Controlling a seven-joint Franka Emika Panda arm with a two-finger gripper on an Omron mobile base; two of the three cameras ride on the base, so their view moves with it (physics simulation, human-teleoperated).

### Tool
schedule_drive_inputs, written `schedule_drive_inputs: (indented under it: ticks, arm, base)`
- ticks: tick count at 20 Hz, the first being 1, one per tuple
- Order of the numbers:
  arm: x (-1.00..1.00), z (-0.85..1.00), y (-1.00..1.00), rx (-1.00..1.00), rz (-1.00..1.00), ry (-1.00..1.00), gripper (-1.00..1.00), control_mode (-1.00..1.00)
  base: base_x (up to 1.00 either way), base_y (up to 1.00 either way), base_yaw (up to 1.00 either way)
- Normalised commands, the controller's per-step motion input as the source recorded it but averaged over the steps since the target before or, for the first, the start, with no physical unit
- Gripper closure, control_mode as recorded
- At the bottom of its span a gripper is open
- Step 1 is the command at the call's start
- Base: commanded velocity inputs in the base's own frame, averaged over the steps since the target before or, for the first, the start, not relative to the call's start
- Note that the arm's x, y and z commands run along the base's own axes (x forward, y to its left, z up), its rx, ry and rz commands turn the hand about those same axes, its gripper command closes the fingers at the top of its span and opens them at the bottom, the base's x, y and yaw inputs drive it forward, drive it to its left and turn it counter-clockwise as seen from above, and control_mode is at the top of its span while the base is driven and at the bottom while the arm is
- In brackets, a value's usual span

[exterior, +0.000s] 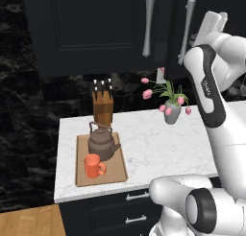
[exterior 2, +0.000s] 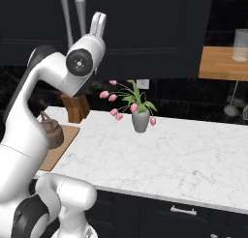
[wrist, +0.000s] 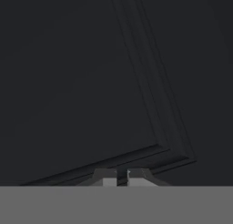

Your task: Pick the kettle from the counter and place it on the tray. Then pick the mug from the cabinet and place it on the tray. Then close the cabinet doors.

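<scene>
Up against a dark cabinet door [wrist: 82,82], gripper [wrist: 122,176] pinched nearly shut, holding nothing. Down on the marble counter [exterior: 153,144]: kettle [exterior: 102,143] and orange mug [exterior: 92,166] both sitting on the wooden tray [exterior: 117,171], mug just in front.

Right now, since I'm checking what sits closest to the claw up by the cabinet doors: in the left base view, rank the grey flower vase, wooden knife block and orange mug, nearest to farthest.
1. Grey vase of pink tulips, just below the claw, rear of the counter.
2. Upright wooden knife block, farther left, against the back wall.
3. Small orange mug, on the wooden tray's front end, lowest and farthest.
</scene>
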Motion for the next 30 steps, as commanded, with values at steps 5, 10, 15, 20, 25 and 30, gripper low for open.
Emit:
schedule_drive_inputs:
  ticks: [5, 10, 15, 20, 25, 30]
  arm:
    - [0.47, -0.04, 0.01, 0.00, -0.12, 0.02, 1.00, -1.00]
    - [0.52, 0.00, 0.00, 0.00, -0.09, 0.04, 1.00, -1.00]
    - [0.51, 0.00, 0.00, 0.00, -0.06, 0.07, 1.00, -1.00]
    - [0.54, -0.04, -0.06, 0.00, -0.01, 0.06, 1.00, -1.00]
    - [0.48, -0.20, -0.14, 0.00, 0.00, 0.01, 1.00, -1.00]
    - [0.51, -0.31, -0.10, 0.00, 0.00, 0.00, 1.00, -1.00]
  base:
    - [0.00, 0.00, 0.00]
    - [0.00, 0.00, 0.00]
    - [0.00, 0.00, 0.00]
    - [0.00, 0.00, 0.00]
    - [0.00, 0.00, 0.00]
    - [0.00, 0.00, 0.00]
